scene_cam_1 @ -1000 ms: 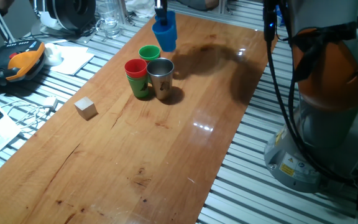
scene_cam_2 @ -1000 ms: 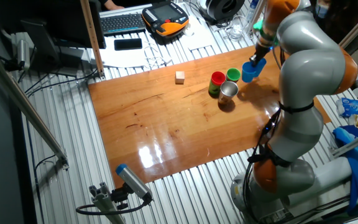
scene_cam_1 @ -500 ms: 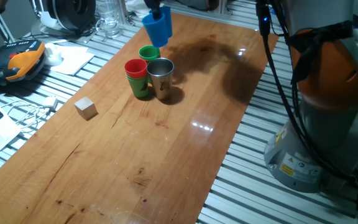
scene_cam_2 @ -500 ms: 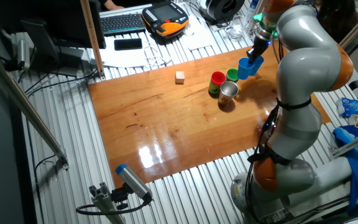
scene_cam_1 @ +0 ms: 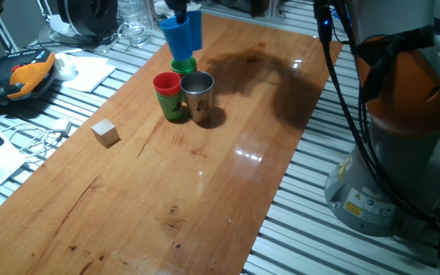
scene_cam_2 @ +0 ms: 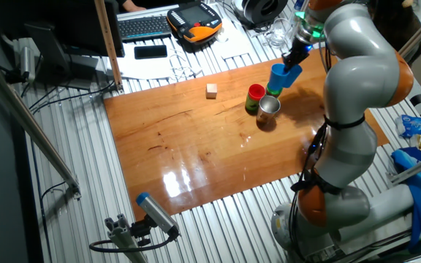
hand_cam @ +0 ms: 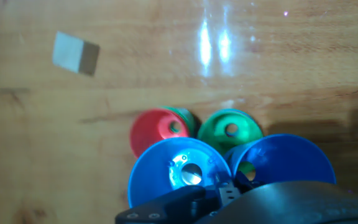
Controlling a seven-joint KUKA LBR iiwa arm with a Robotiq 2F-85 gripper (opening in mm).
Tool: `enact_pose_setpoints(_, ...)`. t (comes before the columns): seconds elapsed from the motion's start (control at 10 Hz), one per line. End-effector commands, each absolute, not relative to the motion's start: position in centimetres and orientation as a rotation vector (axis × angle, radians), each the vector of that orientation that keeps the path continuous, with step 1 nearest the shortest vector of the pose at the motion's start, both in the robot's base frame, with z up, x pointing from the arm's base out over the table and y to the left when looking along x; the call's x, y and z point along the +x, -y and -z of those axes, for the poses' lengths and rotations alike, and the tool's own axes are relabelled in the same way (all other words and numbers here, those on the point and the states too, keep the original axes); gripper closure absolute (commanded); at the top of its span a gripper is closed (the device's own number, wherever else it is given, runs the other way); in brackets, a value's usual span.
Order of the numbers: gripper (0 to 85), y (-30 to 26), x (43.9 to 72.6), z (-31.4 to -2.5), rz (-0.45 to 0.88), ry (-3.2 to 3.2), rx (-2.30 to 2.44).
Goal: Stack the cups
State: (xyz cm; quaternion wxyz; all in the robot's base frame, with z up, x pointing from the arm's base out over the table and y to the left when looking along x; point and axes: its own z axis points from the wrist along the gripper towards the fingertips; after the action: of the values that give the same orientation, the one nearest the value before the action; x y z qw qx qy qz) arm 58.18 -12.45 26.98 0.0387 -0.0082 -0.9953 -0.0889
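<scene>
Alignment is what this step calls for: the gripper (scene_cam_1: 180, 9) carries two blue tapered plastic tumblers (scene_cam_1: 182, 35) in the air, pinched at their rims, directly above or just beside the green plastic tumbler (scene_cam_1: 184, 66) that stands on the wooden table (scene_cam_1: 228, 183). I judge the green one to be the target, and one blue cup should be centred over its mouth and kept upright before it goes straight down, so the taper guides it in and it does not catch the rim. The red plastic tumbler (scene_cam_1: 166, 84), which sits on top of another green one, and the shiny steel cup (scene_cam_1: 197, 95) stand close against the target, so a sideways drift could knock either. In the hand view the held cups fill the lower part of the picture; two blue rims appear there, for these are two separate cups held side by side. Release should come only once the cup has seated. The small pale wooden cube (scene_cam_1: 105, 132) lies well apart and plays no part. As for writing, nothing legible shows: a yellow sticker (scene_cam_1: 352, 202) on the robot's base is too small to read, and the steel cup and the green one under the red each bear just a dark printed figure.
</scene>
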Motion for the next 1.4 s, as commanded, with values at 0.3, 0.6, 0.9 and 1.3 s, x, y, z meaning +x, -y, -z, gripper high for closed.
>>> enact_pose_setpoints(0.3, 85.0, 11.6, 58.8, -25.4, 0.257, 3.09, -0.255)
enact_pose_setpoints(0.6, 85.0, 10.7, 58.7, -24.4, 0.25, 3.091, -0.299)
enact_pose_setpoints(0.9, 85.0, 10.5, 58.4, -23.4, 0.246, 3.114, -0.304)
enact_pose_setpoints(1.3, 85.0, 10.3, 58.3, -23.2, 0.251, 3.114, -0.312)
